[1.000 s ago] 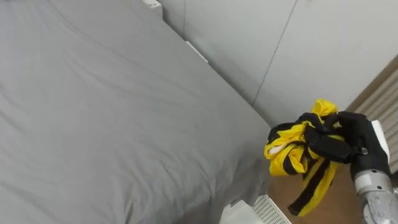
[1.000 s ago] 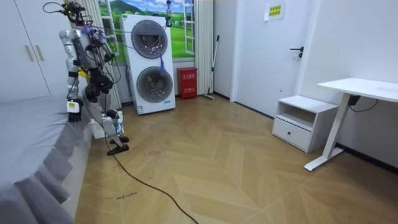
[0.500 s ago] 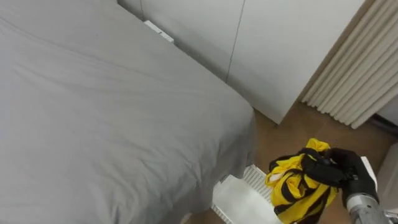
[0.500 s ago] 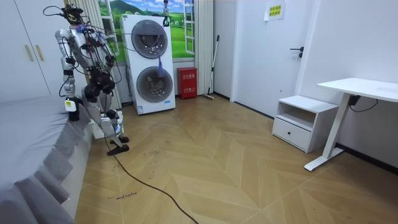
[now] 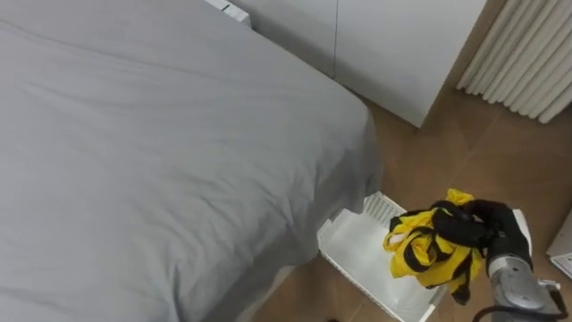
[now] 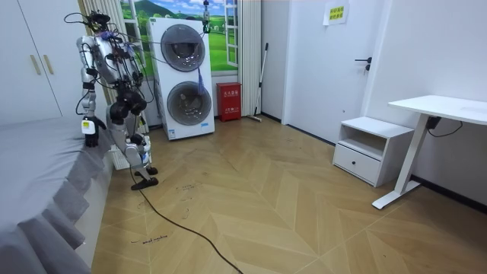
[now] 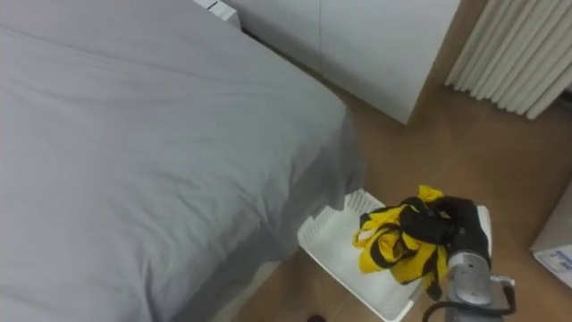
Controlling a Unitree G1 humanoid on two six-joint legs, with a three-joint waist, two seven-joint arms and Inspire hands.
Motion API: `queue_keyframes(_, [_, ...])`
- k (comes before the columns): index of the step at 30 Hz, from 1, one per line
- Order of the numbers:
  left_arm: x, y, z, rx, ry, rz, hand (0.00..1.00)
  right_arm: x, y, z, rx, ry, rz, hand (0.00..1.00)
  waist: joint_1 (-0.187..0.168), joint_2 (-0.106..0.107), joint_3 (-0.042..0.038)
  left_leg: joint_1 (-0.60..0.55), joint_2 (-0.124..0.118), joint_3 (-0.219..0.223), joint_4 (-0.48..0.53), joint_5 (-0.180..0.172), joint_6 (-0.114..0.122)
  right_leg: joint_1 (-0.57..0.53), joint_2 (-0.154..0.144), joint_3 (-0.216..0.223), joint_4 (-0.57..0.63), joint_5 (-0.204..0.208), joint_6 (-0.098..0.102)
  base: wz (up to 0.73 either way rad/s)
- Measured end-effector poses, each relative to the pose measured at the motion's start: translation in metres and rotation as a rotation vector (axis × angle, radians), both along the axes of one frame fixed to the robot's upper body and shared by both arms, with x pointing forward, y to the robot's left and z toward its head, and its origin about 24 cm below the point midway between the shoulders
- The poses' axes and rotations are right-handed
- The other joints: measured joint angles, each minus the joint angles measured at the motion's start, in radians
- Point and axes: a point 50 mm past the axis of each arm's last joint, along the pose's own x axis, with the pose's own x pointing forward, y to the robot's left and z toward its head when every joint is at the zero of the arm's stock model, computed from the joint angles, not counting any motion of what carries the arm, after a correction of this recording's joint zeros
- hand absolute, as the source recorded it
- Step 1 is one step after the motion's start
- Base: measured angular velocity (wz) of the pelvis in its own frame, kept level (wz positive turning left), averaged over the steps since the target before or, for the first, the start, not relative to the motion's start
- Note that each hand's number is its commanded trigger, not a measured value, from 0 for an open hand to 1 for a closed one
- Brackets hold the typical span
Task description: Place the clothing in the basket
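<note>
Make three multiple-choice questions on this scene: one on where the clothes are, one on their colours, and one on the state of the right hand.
1. Where are the clothes?
A. In the right hand, over the basket
B. Lying loose inside the basket
C. Under the basket

2. What colours are the clothes?
A. Red and white
B. Yellow and black
C. All blue

3. How is the right hand?
A. Open and empty
B. Shut on nothing
C. Shut on the clothes

Answers:
1. A: the bundle hangs from the hand, with the white basket under it.
2. B: the cloth is bright yellow with black bands.
3. C: the dark fingers are curled round the bunched cloth.
</note>
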Motion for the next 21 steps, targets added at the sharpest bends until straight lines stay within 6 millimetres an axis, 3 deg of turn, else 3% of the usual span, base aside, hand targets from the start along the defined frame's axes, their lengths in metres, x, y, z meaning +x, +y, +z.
queue_keyframes(3, [0.002, 0.0, 0.0, -0.001, -0.006, -0.002, 0.0, 0.001, 0.0, -0.001, 0.005, 0.001, -0.016, 0.0, 0.001, -0.001, 0.0006, -0.03, -0.013, -0.014, -0.004, 0.016, 0.002, -0.026, -0.011, -0.019, 0.004, 0.0, -0.002, 0.23])
queue_keyframes(11, [0.011, -0.003, 0.003, -0.01, -0.043, -0.002, 0.0, -0.013, 0.001, -0.023, 0.075, 0.079, -0.094, 0.0, 0.027, -0.003, 0.0015, -0.07, -0.015, -0.038, -0.007, 0.024, 0.002, -0.058, -0.019, -0.036, 0.001, 0.002, -0.006, 0.06])
queue_keyframes(18, [0.016, -0.003, 0.004, -0.003, -0.066, -0.004, 0.0, -0.015, 0.0, -0.026, 0.059, 0.075, -0.125, 0.0, 0.031, -0.006, 0.0034, -0.073, -0.016, -0.066, -0.021, 0.03, 0.004, -0.046, -0.029, -0.069, -0.018, 0.002, -0.006, 0.12])
queue_keyframes(21, [0.018, -0.004, 0.004, -0.005, -0.067, -0.005, 0.0, -0.02, -0.001, -0.03, 0.057, 0.099, -0.142, 0.0, 0.048, -0.011, 0.0058, -0.072, -0.015, -0.077, -0.021, 0.031, 0.004, -0.035, -0.031, -0.083, -0.029, 0.002, -0.005, 0.1])
